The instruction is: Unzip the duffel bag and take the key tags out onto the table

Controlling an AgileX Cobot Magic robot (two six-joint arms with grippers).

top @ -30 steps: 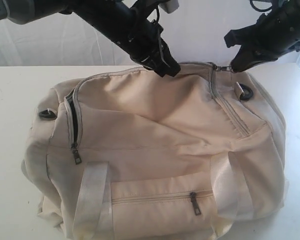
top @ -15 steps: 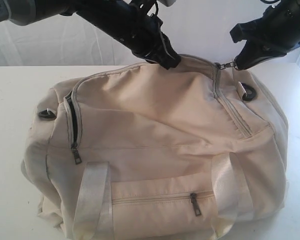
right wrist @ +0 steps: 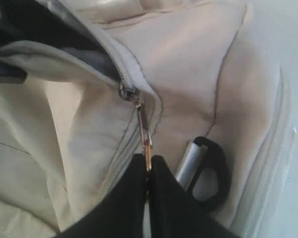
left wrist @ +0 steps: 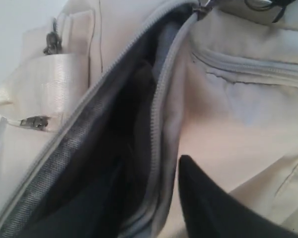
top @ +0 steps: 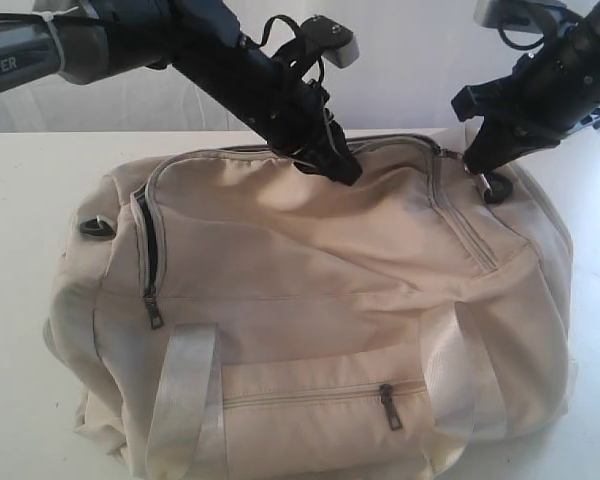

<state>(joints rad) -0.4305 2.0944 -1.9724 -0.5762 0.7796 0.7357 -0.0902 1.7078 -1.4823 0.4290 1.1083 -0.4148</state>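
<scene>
Early-mid imo: duffel bag [top: 310, 290] sits on the table [top: 20, 200], top zip [left wrist: 161, 99] partly open. Our right gripper [right wrist: 149, 166] is clamped on the zipper pull [right wrist: 143, 126]; left gripper [top: 340, 168] is at the bag's opening, grip unclear tbh. We see no key tags yet.

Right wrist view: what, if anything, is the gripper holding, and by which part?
The right gripper holds the zipper pull of the duffel bag, pinching the free end of the metal tab between its closed fingertips.
</scene>
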